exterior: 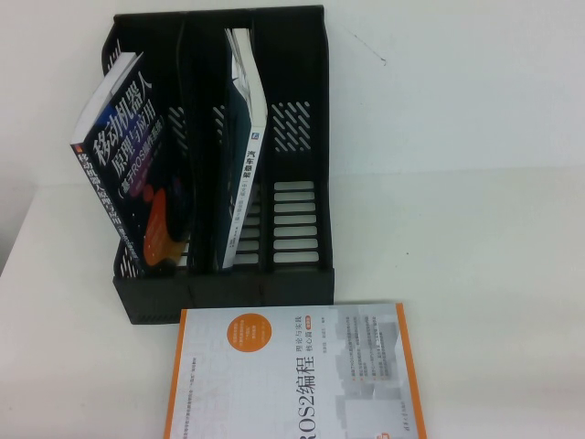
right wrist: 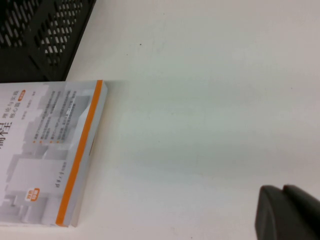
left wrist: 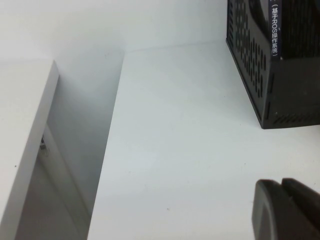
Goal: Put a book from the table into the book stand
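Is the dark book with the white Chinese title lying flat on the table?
No, the dark book stands tilted in the leftmost slot of the black book stand, and only the white-and-orange book lies on the table.

Black rack, dark books, white worktop

The book stand is black with slotted vents and perforated sides. The book is navy-black with white Chinese lettering and orange-red shapes. A dark-teal book has a white spine. The ROS2 book is white with orange edging. The worktop is plain white. Each dark claw, left and right, hangs over it.
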